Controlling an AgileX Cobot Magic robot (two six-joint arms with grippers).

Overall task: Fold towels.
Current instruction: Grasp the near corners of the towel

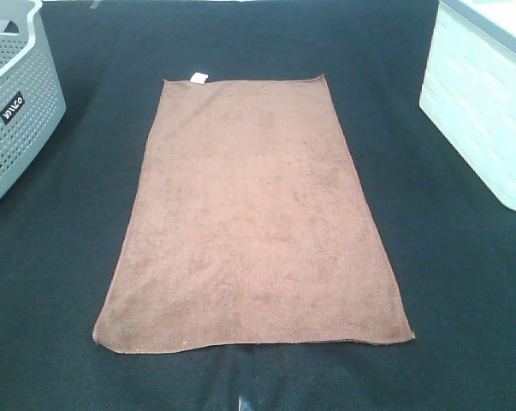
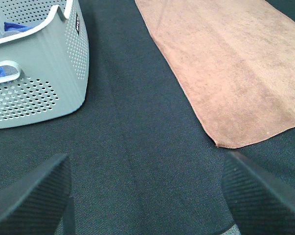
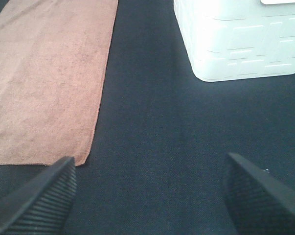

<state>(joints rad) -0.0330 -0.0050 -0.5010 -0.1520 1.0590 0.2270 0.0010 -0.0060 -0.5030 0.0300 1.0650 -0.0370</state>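
Black ribbed fingers (image 2: 34, 196) of the left claw (image 2: 147, 164) frame its wrist view, spread wide with nothing between them. The right claw (image 3: 149, 161) stands the same, wide and empty. Each hangs well above the dark surface (image 1: 463, 300), just outside one near corner of the towel (image 1: 253, 214).

That towel lies flat and fully open in the middle of the surface, its long side running away from me, well apart from the grey basket (image 1: 18, 111) on the left and the white bin (image 1: 480, 111) on the right. A small white tag (image 1: 198, 78) sticks out at the far left corner.

By the look of it, it's light, soft and limp. It should sag and drape once lifted rather than hold any shape, and the nap may drag a little on the cloth beneath. I'd say the two near corners are the places to pinch, right on the stitched hem, where the fabric is firmest and the claws are already close.

From the high camera neither arm shows at all. Both containers are cut off by the frame. Something blue (image 2: 15, 27) sits inside the basket; it may be more cloth, but too little shows to tell.
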